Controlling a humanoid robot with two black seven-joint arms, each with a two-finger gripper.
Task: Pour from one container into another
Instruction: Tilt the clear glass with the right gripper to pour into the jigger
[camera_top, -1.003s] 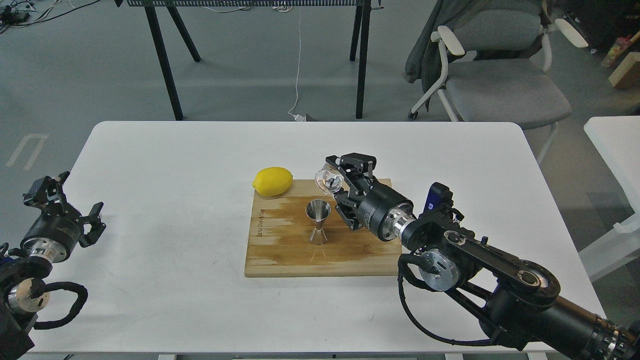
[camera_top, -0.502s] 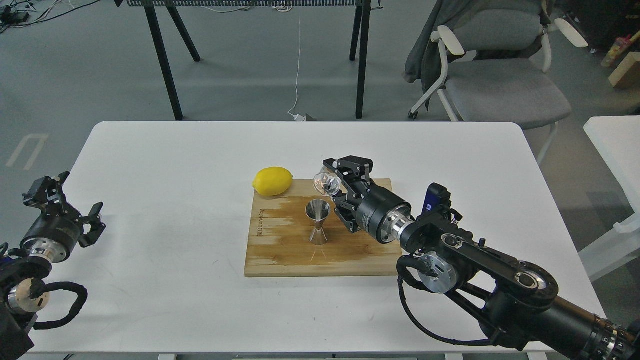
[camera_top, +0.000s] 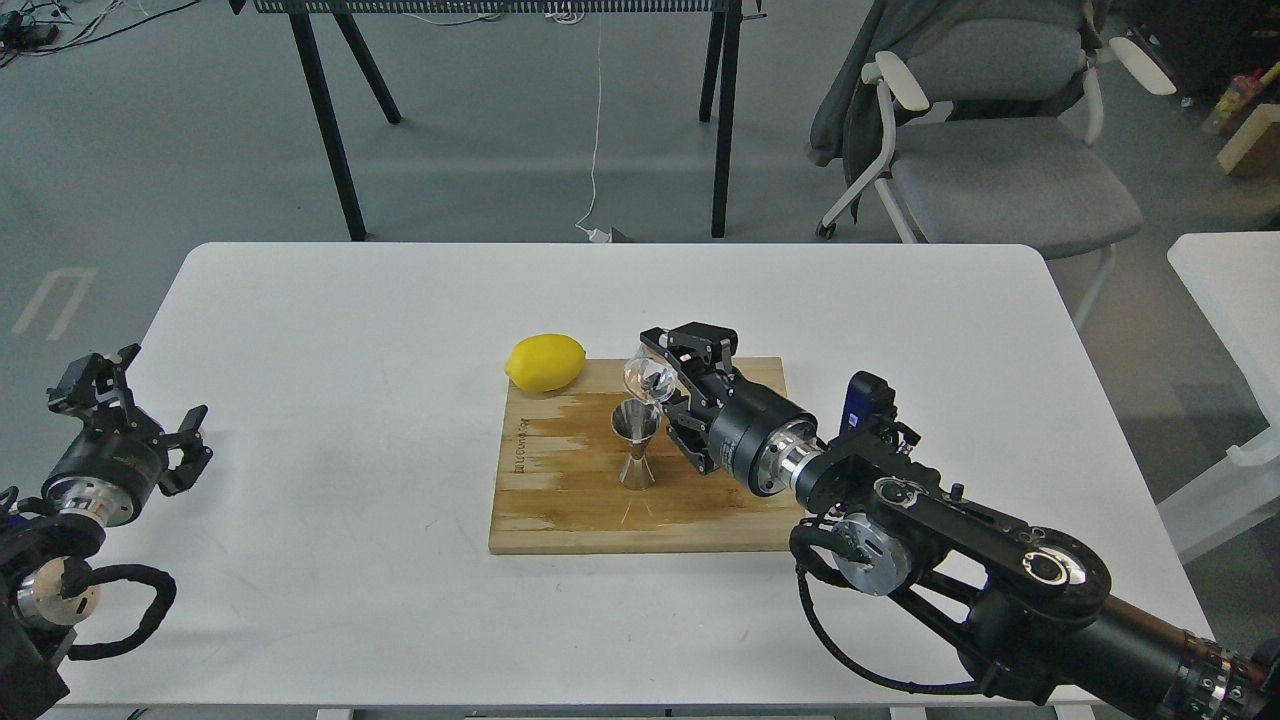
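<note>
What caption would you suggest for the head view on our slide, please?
Right gripper tips a glass cup over the jigger on a wooden board.

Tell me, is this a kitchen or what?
Probably a lab or office, not a kitchen: a white table on grey floor, an office chair behind, and a cable trailing across the floor.

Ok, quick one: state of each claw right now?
Left claw: open, holding nothing.
Right claw: closed on the glass cup, tilted over the jigger.
</note>
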